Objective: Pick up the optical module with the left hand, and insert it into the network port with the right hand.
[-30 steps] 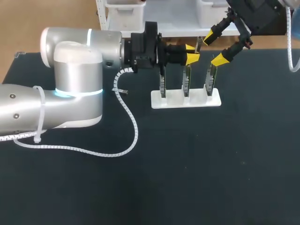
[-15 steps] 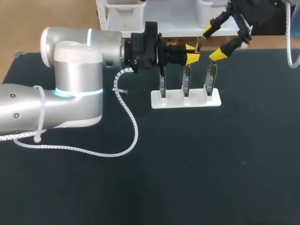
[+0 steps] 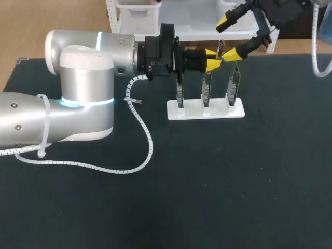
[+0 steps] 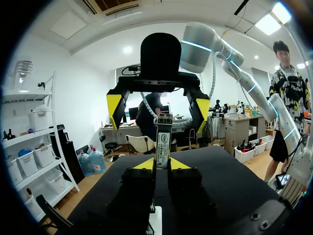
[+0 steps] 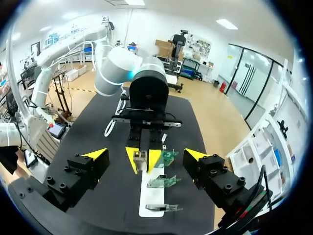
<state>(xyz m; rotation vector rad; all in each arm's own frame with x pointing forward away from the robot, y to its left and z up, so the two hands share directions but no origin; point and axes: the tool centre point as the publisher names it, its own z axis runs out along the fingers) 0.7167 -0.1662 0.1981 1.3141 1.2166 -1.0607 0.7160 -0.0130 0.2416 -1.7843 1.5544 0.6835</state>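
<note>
My left gripper (image 3: 212, 59) is shut on the optical module (image 3: 220, 49), a slim metal stick that it holds above the middle green board (image 3: 206, 87). In the left wrist view the module (image 4: 163, 140) stands upright between my yellow fingertips (image 4: 145, 164). My right gripper (image 3: 227, 38) is wide open, one finger on either side of the module's end without touching it. The right wrist view looks straight at the left gripper (image 5: 143, 160), which lies between the right arm's spread fingers (image 5: 95, 154) with the module's end (image 5: 140, 157) facing the camera.
A white holder (image 3: 238, 111) on the black table carries three upright green boards, at left (image 3: 180, 96), middle and right (image 3: 233, 84). They also show below the left gripper in the right wrist view (image 5: 161, 181). A white spiral cable (image 3: 145, 135) trails from the left arm.
My right gripper has moved left and away from the table's front, from beside the right board to around the module's end. The left arm and the module have stayed still.
</note>
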